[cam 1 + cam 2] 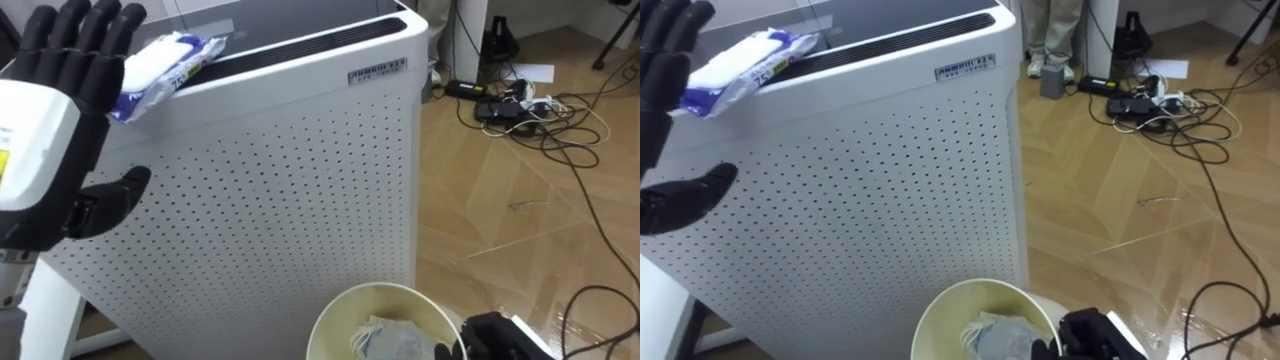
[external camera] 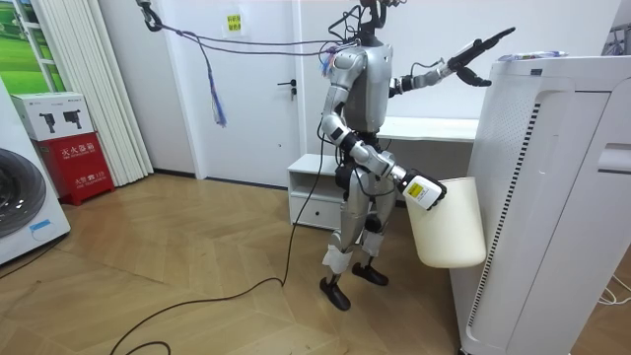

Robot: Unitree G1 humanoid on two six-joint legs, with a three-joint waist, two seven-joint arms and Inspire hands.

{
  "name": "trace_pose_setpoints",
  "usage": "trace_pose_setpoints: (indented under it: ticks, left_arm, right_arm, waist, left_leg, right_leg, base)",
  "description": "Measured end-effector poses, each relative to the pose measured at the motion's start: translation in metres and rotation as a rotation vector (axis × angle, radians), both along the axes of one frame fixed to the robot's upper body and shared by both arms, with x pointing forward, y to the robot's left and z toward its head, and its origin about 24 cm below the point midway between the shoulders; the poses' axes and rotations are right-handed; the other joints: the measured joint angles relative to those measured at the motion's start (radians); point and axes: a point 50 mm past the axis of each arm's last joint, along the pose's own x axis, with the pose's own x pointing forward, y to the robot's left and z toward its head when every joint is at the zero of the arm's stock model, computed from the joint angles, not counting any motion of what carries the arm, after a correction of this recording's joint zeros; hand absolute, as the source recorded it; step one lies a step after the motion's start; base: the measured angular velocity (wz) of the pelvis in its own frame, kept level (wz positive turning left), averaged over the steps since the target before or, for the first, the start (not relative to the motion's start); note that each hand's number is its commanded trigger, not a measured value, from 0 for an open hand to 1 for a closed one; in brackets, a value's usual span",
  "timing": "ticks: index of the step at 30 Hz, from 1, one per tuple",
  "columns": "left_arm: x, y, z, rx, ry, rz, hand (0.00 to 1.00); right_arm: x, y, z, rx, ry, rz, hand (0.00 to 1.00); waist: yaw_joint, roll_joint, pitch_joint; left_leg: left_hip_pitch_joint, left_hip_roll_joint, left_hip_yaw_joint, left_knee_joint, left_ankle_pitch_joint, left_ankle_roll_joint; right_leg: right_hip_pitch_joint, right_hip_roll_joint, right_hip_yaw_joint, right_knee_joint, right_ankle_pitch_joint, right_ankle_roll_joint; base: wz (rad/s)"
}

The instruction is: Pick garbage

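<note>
Atop purifier (image 1: 290,170), packet (image 1: 165,58); left hand (image 1: 65,70) splayed; right hand (image 1: 495,338) grips bin (image 1: 330,310).

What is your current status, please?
Left hand open beside packet atop white appliance. Right hand shut on bin. Packet ungrasped, nothing between.

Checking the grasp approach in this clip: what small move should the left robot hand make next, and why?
Probably ease the left robot hand onto the blue-and-white packet and close on it. That hand is open beside the packet, which lies ungripped atop the white air purifier, while the right robot hand holds the white bin ready below.
</note>
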Motion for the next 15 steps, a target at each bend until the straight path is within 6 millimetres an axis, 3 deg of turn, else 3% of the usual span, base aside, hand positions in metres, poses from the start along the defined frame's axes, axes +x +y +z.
trace_pose_setpoints:
  ticks: [10,15]
  left_arm:
    - [0.001,0.002,0.002,0.01,0.01,0.015,0.0]
    - [0.005,0.006,0.013,0.059,-0.011,0.019,0.0]
  right_arm:
    - [0.0,-0.002,0.001,-0.008,0.002,0.004,1.0]
    - [0.0,-0.002,0.0,-0.009,0.0,-0.005,1.0]
  waist:
    - [0.01,0.003,0.0006]
    - [0.01,0.015,0.0056]
  left_leg:
    - [0.005,0.0,0.003,-0.002,0.0,0.0]
    - [0.003,0.0,0.003,0.0,0.0,0.0]
  right_leg:
    - [0.0,0.0,0.003,0.0,0.0,0.0]
    - [0.002,-0.001,0.002,0.001,0.0,0.0]
  base:
    - [-0.01]
    - [0.0]
